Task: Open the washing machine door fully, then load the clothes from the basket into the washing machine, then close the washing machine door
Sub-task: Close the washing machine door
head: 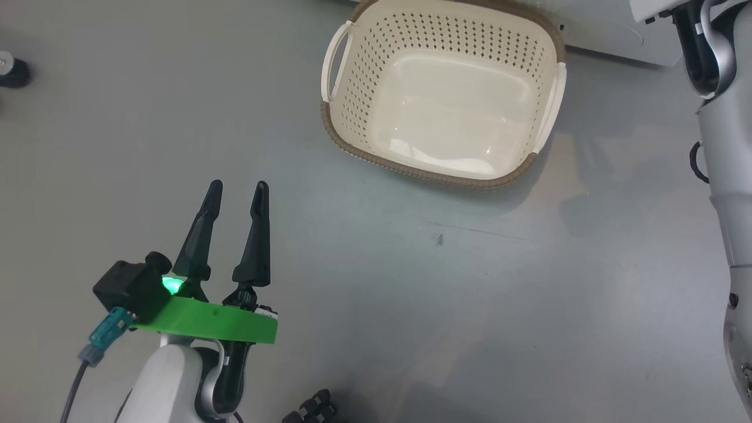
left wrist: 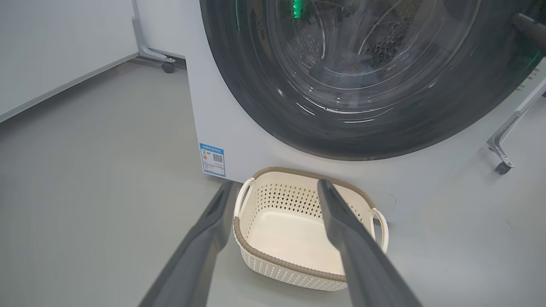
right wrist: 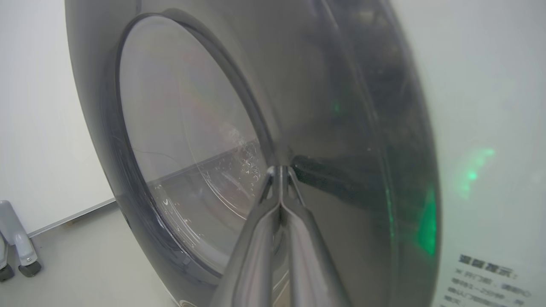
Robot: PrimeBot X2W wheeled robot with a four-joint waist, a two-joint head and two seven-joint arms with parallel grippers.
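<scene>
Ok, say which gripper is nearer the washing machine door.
Right. The right gripper, shut, reaches the black rim of the washing machine door; the left gripper, open, hangs back short of the basket.

Head overhead, left wrist low and forward, both on basket [head: 358,100]

Nothing was legible: blue QR label [left wrist: 212,159] on the washing machine [left wrist: 230,106] beyond the left gripper [left wrist: 274,184] was too small.
</scene>
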